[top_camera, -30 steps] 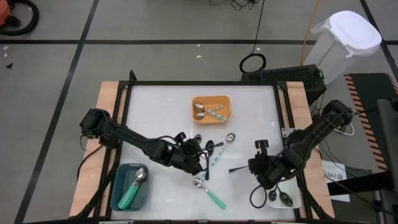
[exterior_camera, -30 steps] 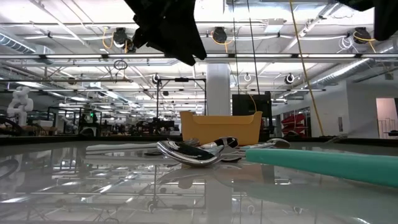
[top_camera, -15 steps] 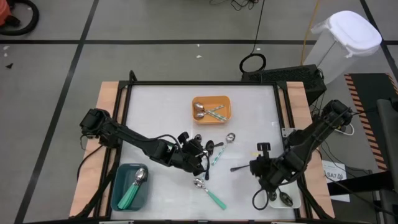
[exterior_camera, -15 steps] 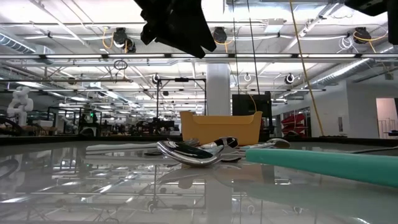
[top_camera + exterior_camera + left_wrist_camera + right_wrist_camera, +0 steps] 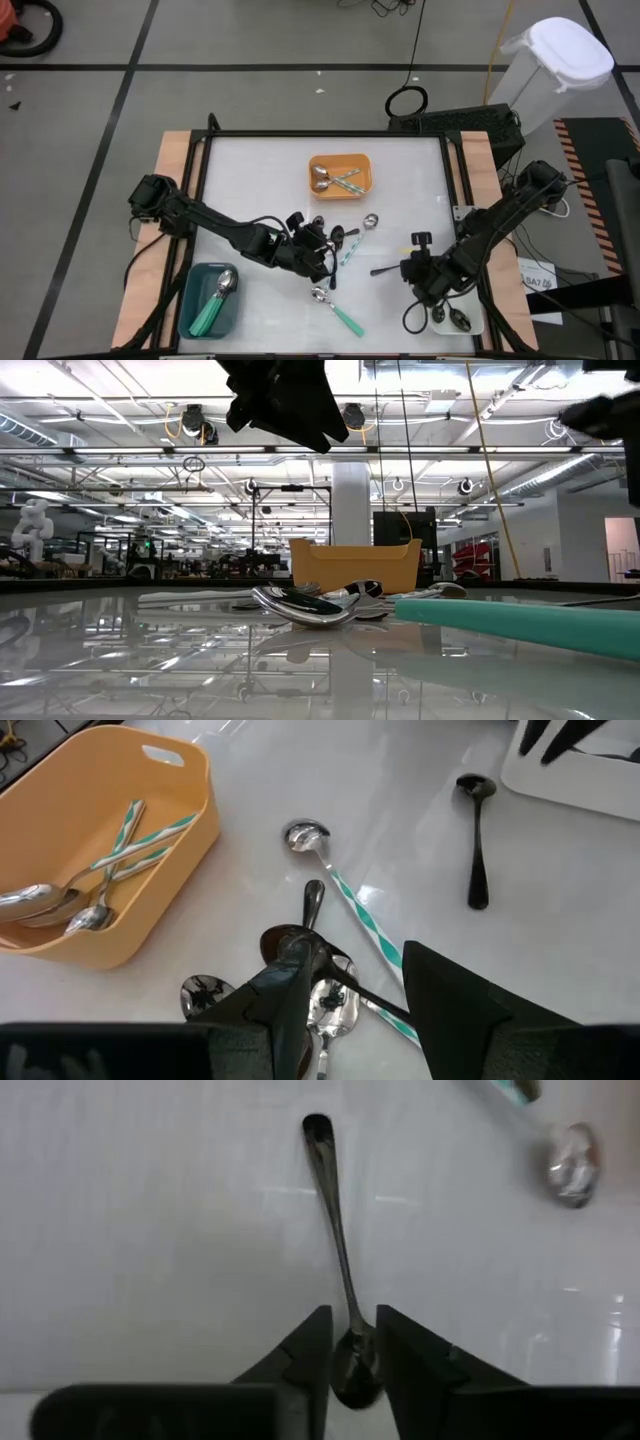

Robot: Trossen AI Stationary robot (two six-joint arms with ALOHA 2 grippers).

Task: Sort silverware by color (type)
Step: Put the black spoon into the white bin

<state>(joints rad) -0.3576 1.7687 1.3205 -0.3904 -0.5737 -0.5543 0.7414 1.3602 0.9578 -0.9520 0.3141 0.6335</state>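
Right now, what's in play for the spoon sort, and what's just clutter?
Job: black spoon at the right gripper; spoon pile under the left gripper; teal-handled spoon.
Clutter: white bin, cable loop on the floor.

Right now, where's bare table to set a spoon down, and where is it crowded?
Bare: the strip between the orange tray and the table's far edge, and the left side above the teal tray. Crowded: the centre, where the left gripper hangs over a spoon cluster, and beside the right gripper with its black spoon, near the white tray.
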